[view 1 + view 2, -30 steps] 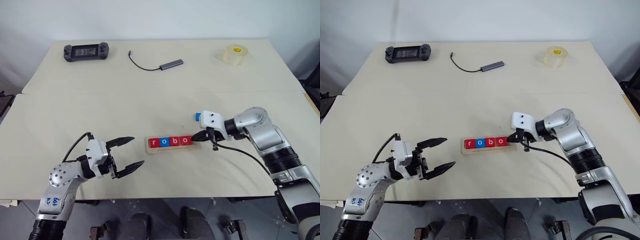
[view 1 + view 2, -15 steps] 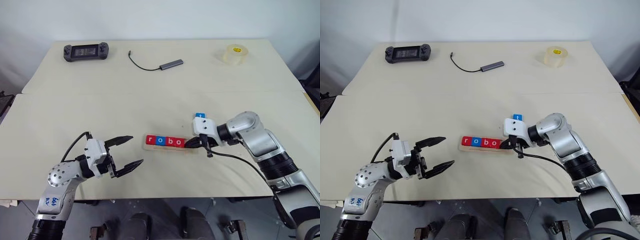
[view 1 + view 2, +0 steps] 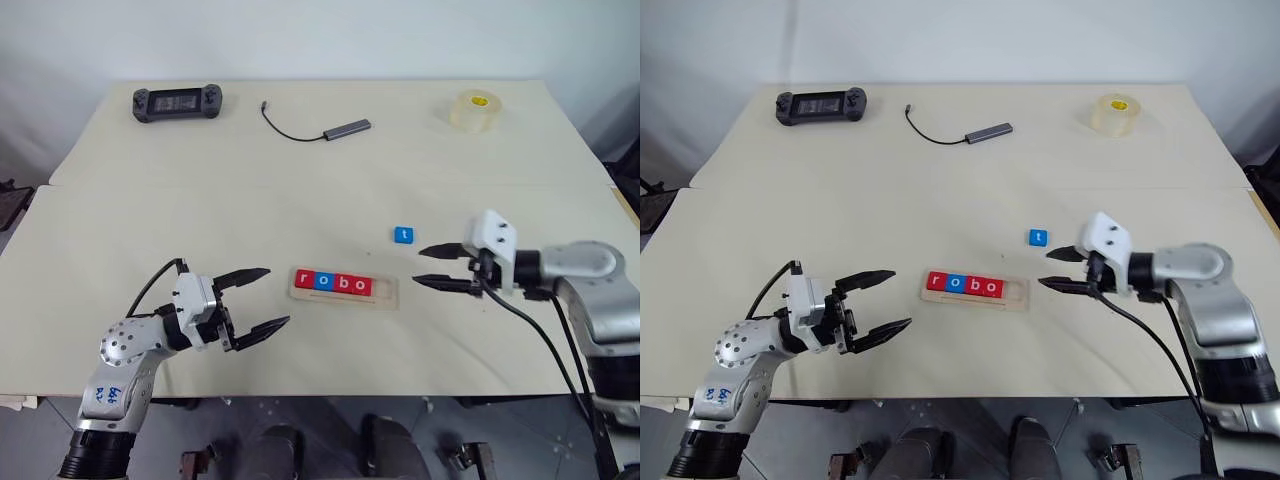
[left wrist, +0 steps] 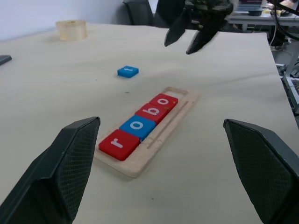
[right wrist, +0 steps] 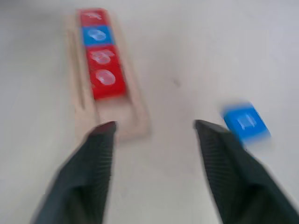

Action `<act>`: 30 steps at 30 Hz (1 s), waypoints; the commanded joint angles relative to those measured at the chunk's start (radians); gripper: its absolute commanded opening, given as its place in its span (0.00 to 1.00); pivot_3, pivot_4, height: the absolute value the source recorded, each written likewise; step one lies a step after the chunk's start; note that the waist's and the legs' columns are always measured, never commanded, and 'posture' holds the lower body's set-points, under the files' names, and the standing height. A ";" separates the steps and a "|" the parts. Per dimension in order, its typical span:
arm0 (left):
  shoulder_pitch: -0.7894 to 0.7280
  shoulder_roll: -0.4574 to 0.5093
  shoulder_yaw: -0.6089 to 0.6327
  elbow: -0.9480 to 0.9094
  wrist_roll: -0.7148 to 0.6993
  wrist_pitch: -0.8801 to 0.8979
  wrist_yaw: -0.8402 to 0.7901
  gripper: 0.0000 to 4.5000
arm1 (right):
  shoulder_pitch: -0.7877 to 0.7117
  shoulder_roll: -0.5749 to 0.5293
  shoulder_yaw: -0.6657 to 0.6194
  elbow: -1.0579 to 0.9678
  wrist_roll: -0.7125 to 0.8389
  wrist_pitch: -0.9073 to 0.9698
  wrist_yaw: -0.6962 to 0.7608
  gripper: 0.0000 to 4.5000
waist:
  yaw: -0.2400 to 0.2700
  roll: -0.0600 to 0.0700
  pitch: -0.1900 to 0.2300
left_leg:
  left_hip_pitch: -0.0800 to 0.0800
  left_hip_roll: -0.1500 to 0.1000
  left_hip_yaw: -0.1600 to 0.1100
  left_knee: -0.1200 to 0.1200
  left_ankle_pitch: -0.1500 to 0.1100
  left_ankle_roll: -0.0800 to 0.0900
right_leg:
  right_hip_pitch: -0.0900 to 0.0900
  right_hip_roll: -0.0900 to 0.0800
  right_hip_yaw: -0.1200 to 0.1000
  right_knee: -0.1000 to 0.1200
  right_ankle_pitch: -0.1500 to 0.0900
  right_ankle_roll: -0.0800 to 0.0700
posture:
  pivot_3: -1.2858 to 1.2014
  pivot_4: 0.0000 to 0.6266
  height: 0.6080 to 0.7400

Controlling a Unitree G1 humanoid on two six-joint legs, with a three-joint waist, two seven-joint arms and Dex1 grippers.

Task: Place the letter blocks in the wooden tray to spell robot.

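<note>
A: Left eye view, item one: the wooden tray (image 3: 345, 297) is lying on the surface (image 3: 300, 200) between my two arms. Four letter blocks (image 3: 334, 283) are sitting in its groove, touching edge to edge and reading r, o, b, o: red, blue, red, red. The slot at the tray's right end is standing bare.

B: Item two, the missing letter?

A: The blue t block (image 3: 403, 235) is resting flat on the surface, just beyond the tray's right end and apart from it.

B: Grippers?

A: The right gripper (image 3: 437, 267) is hovering near the tray's right end with its jaws released and nothing between them. The left gripper (image 3: 257, 298) is waiting to the tray's left, jaws likewise spread and empty.

B: Step in hand?

A: I am judging four of five placed; the t is the one left. The next move is calling for the right gripper to swing over the t, pinch it by its edges, and seat it flush against the second o.
</note>
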 commanded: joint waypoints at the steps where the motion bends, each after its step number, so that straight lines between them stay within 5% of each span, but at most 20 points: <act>1: -0.025 0.002 0.008 0.026 -0.003 -0.022 -0.019 1.00 | 0.152 0.061 -0.158 -0.047 0.021 -0.159 -0.109 0.92 | 0.002 0.000 0.000 | 0.000 0.000 0.000 0.000 0.000 0.000 | 0.000 0.000 0.000 0.000 0.000 0.000 | 0.52 0.24 1.00; 6: -0.066 0.003 0.010 0.080 -0.005 -0.025 -0.040 1.00 | 0.366 0.168 -0.279 -0.060 0.019 -0.280 -0.252 1.00 | -0.001 0.001 0.000 | 0.002 0.000 0.001 0.000 0.000 0.000 | 0.001 0.000 0.001 0.002 0.000 0.000 | 0.52 0.24 1.00; 13: -0.110 -0.002 0.002 0.133 0.003 -0.041 -0.066 1.00 | 0.395 0.178 -0.257 -0.097 0.103 -0.194 -0.298 1.00 | -0.017 0.001 0.000 | 0.006 0.001 0.005 0.000 0.001 0.000 | 0.001 0.002 0.006 0.004 0.000 0.000 | 0.52 0.24 1.00; 22: -0.099 -0.018 -0.001 0.114 0.008 -0.047 -0.052 1.00 | 0.017 0.118 -0.069 -0.116 0.122 0.240 -0.466 1.00 | -0.026 0.001 0.000 | 0.005 0.001 0.005 0.000 0.001 0.000 | 0.000 0.001 0.007 0.004 0.000 0.000 | 0.52 0.24 1.00; 30: -0.067 -0.029 -0.002 0.070 0.011 -0.047 -0.018 1.00 | -0.339 0.260 0.122 0.022 0.056 0.536 -0.696 1.00 | -0.027 0.001 -0.001 | 0.001 0.001 0.002 0.000 0.001 0.000 | -0.002 0.000 0.004 0.004 0.000 0.000 | 0.52 0.24 1.00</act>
